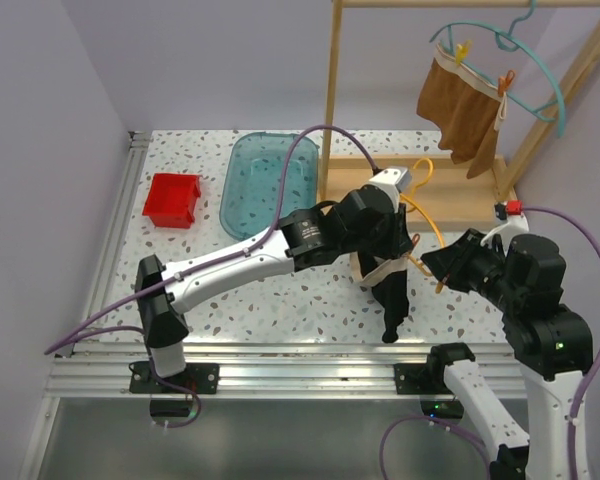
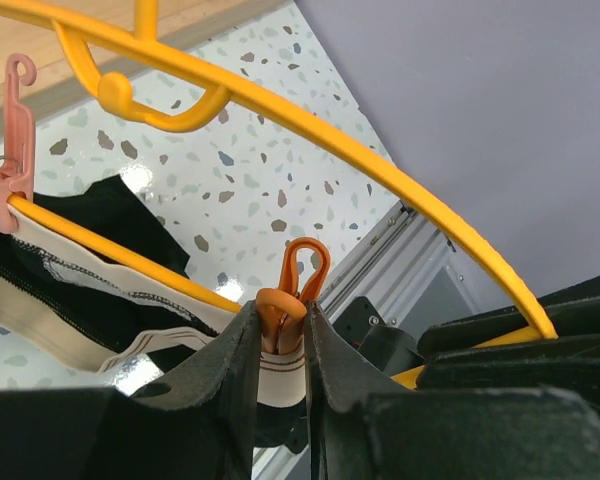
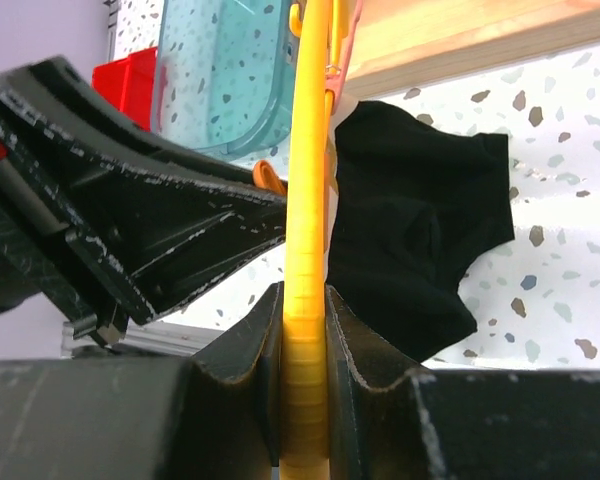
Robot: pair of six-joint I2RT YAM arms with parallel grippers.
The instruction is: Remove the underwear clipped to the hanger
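Observation:
The black underwear [image 1: 391,296] with beige waistband hangs from a yellow hanger [image 1: 421,205] over the table's middle right. My left gripper [image 1: 402,247] is shut on the orange clip [image 2: 292,300] that pins the waistband [image 2: 280,372]. A pink clip [image 2: 12,150] holds the waistband's other end. My right gripper [image 1: 442,266] is shut on the yellow hanger [image 3: 308,250], with the black underwear [image 3: 410,230] hanging beyond it. The rust-brown underwear [image 1: 462,112] hangs clipped to a teal hanger [image 1: 525,70] on the wooden rack at the back right.
A wooden rack [image 1: 332,100] with a flat base [image 1: 450,195] stands at the back right. A clear teal bin [image 1: 270,180] and a red box [image 1: 173,199] sit at the back left. The metal rail [image 1: 280,352] runs along the table's near edge.

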